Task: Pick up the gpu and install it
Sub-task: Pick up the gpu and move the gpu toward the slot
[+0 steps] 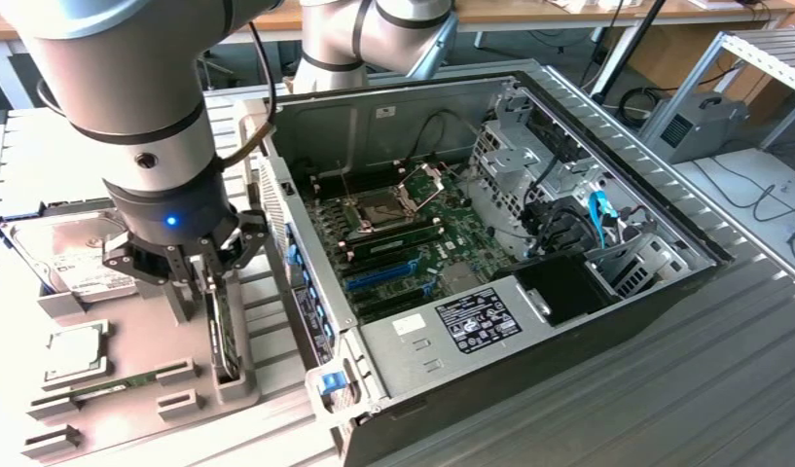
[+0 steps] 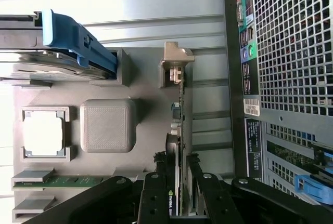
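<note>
The gpu is a thin black card standing on edge in a slot of the grey parts holder, its silver bracket resting in a bracket post. My gripper straddles the card's near end, with a black finger pressed on each side of it. In the exterior view the gripper hangs straight down over the gpu, just to the exterior view's left of the open computer case. The card sits upright in its slot. Blue expansion slots show on the motherboard inside the case.
On the holder lie a silver hard drive with blue rails, a processor and a green memory stick. The case's rear wall stands close beside the gpu. Cables and drive cages fill the case's right side.
</note>
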Tool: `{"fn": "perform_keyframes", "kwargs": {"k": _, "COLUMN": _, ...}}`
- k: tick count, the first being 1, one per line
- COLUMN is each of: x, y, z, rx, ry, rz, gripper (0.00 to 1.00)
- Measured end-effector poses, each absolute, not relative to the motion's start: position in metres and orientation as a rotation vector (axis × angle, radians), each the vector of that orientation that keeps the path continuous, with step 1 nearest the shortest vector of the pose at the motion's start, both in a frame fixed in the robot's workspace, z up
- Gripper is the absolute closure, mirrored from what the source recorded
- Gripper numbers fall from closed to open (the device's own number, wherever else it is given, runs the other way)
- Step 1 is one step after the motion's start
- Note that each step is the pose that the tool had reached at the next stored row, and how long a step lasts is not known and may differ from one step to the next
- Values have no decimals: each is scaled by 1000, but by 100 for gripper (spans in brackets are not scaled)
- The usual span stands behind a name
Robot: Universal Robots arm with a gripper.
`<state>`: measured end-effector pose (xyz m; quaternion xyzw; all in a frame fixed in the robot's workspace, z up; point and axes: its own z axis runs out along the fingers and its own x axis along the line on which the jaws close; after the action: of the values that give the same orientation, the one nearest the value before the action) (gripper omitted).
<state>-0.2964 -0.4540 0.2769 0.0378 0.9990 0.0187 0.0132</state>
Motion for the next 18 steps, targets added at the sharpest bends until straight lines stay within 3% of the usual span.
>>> {"fn": "perform_keyframes", "kwargs": {"k": 18, "x": -296, "y": -454, "z": 281, "rx": 118, "ry": 3112, "rz": 58, "gripper": 71}}
